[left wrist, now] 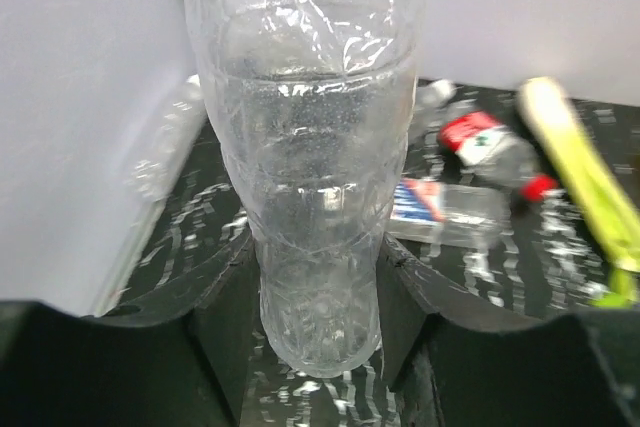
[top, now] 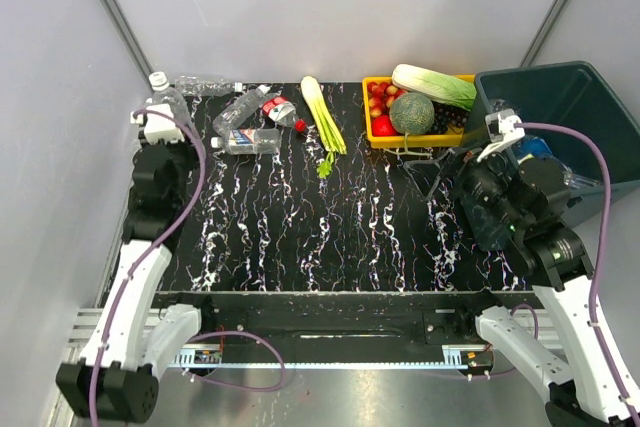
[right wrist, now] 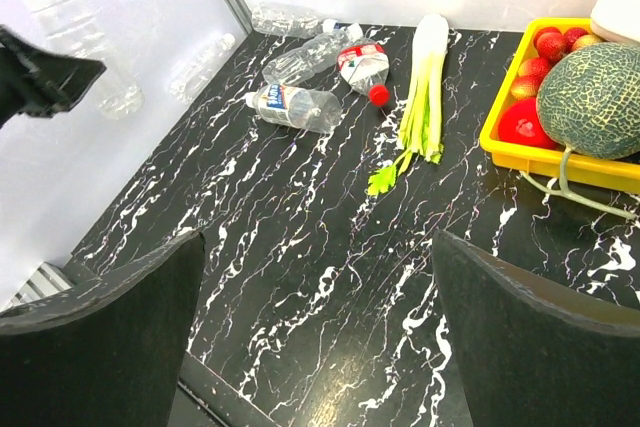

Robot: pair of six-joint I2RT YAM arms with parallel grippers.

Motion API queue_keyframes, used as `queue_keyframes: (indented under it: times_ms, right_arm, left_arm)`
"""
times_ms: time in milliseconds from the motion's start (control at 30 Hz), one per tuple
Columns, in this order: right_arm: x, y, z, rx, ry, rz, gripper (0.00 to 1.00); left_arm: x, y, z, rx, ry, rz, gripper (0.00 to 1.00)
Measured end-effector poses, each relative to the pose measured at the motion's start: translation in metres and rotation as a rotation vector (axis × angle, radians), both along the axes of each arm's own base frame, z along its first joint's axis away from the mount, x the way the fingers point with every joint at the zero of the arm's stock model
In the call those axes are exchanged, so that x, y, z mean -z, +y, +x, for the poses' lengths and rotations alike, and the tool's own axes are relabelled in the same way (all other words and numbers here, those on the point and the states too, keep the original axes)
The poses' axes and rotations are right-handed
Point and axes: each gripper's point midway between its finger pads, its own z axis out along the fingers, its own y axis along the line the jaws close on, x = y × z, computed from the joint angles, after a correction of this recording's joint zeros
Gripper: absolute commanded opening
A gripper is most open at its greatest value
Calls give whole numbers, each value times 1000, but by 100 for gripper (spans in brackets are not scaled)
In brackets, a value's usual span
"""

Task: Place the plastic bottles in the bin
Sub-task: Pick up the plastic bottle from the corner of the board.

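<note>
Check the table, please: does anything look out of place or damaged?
Yes. A celery stalk lies loose on the table, outside the yellow tray that holds the other vegetables. The bottle with the red label, among the bottles at the far left, looks crushed.

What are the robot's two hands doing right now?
Left hand: closed around a clear bottle.
Right hand: open, holding nothing.
</note>
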Motion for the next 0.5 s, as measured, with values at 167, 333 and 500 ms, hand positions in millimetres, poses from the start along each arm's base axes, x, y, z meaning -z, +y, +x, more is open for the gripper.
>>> queue_keyframes:
  times_ms: [167, 333, 500]
  right_arm:
    - [2, 7, 15, -2, 39, -1, 99]
    - [3, 19, 22, -43, 61, 49, 99]
    - [-3, 38, 20, -131, 44, 154, 99]
  left_arm:
    - [-10, -48, -28, 243, -90, -127, 14]
    - [7, -100, -54, 523, -72, -226, 10]
    - [16, -152, -80, 788, -50, -305, 11]
